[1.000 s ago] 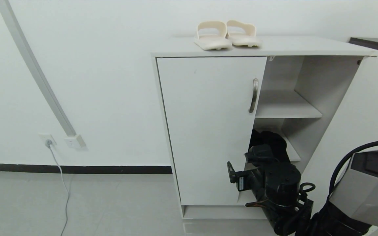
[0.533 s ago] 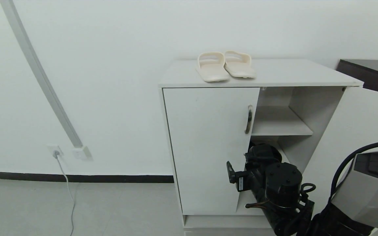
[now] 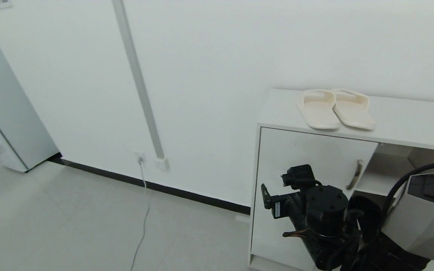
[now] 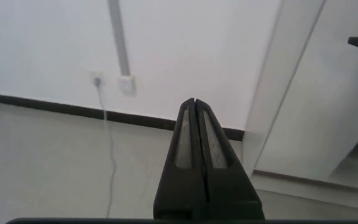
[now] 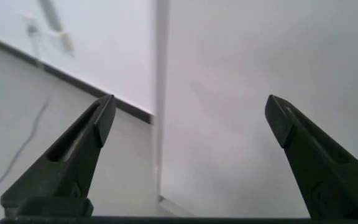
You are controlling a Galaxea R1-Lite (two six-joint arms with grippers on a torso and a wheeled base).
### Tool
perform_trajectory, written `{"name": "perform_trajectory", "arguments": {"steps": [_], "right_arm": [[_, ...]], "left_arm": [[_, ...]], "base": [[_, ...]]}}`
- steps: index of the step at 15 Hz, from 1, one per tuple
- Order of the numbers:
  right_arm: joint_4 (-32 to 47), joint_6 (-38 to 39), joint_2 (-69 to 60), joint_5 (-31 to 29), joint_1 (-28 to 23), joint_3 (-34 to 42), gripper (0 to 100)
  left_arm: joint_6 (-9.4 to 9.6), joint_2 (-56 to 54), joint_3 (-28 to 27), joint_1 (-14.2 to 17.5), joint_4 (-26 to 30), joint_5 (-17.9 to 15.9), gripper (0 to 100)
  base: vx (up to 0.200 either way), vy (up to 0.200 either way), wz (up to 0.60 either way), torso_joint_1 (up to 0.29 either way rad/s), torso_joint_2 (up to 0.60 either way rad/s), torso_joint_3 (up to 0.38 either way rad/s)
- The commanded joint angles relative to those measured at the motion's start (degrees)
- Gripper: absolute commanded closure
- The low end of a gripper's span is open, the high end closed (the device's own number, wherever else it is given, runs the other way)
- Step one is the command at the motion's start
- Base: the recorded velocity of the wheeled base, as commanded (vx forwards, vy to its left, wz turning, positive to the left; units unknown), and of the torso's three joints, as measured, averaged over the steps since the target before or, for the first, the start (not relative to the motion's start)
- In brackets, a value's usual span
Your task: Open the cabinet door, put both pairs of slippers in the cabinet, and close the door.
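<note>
Slippers (image 3: 335, 109), a cream pair in smooth moulded foam with broad straps, lie side by side on the cabinet (image 3: 420, 124) top, apparently waiting to be stowed. The white laminate door (image 3: 307, 158) with its curved metal handle (image 3: 355, 174) is shut; beside it the cabinet stands open. The left pincer (image 4: 194, 106) is pressed closed and empty; the right pincer (image 5: 190, 109) gapes wide at a flat white panel, likely readied to grasp.

arm (image 3: 324, 210): black, round cap with screws, white label | cable (image 3: 401, 182): black, thick | shell (image 3: 416, 226): grey, dark top | right gripper (image 5: 190, 106): black, tapered
</note>
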Motion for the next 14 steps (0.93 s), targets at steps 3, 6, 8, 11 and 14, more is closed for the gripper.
{"name": "perform_trajectory", "arguments": {"steps": [3,6,8,11,14], "right_arm": [[0.0,0.0,0.0,0.0,-0.2,0.0,0],[-0.2,0.0,0.0,-0.2,-0.4,0.1,0],[-0.2,0.0,-0.3,0.5,-1.1,0.1,0],[-0.3,-0.8,0.0,0.9,-1.4,0.1,0],[-0.5,-1.1,-0.3,0.9,-1.4,0.6,0]], "left_arm": [[0.01,0.0,0.0,0.0,0.0,0.0,100],[0.01,0.0,0.0,0.0,0.0,0.0,100],[-0.07,0.0,0.0,0.0,0.0,0.0,100],[0.01,0.0,0.0,0.1,0.0,0.0,100],[-0.07,0.0,0.0,0.0,0.0,0.0,100]], "base": [[0.000,0.000,0.60,0.196,-0.51,-0.323],[0.000,0.000,0.40,0.216,-0.52,-0.310],[0.000,0.000,0.00,0.227,-0.54,-0.327],[0.000,0.000,0.00,0.105,-0.23,-0.136],[0.000,0.000,0.00,0.011,-0.03,-0.012]]}}
